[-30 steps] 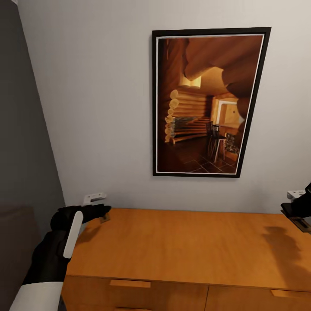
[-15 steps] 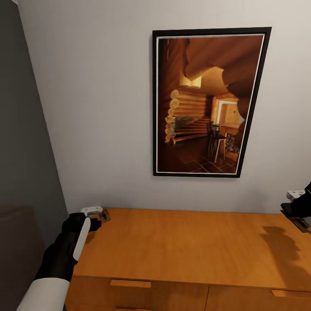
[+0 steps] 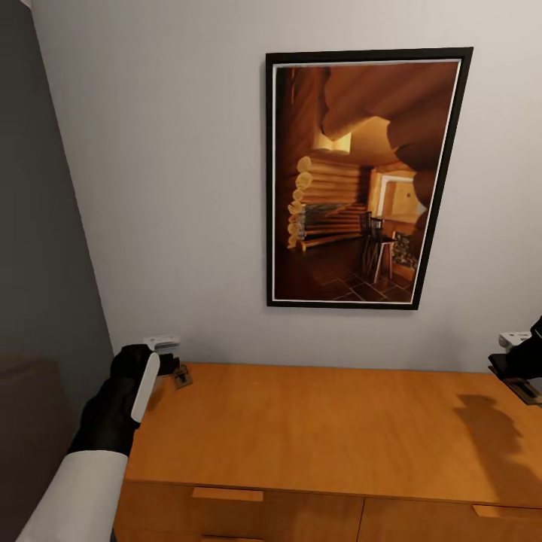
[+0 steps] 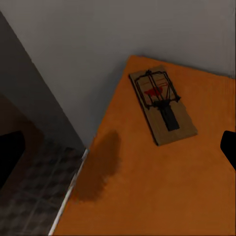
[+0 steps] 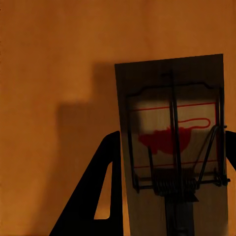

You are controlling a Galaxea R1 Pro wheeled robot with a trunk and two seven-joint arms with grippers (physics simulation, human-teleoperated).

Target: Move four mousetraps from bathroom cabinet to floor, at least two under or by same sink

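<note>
One mousetrap (image 3: 181, 375) lies flat on the back left corner of the orange-brown cabinet (image 3: 324, 429). My left gripper (image 3: 170, 363) hovers just short of it, open and holding nothing. In the left wrist view the same mousetrap (image 4: 162, 105) rests on the cabinet top (image 4: 147, 187), ahead of one dark fingertip (image 4: 229, 147). At the view's right edge my right gripper (image 3: 519, 370) is shut on another mousetrap (image 3: 525, 388), raised above the cabinet top. That held mousetrap (image 5: 172, 152) shows close up in the right wrist view, beside a dark finger (image 5: 105, 196).
A large framed picture (image 3: 361, 181) hangs on the pale wall behind the cabinet. A dark grey wall (image 3: 38, 263) closes off the left side. Drawer handles (image 3: 226, 494) run along the cabinet front. Dim patterned floor tiles (image 4: 29, 211) lie beside the cabinet's left end.
My left forearm has swung more upright and the gripper has drawn back and risen slightly from the trap on the cabinet corner. The right arm and its trap have not moved.
</note>
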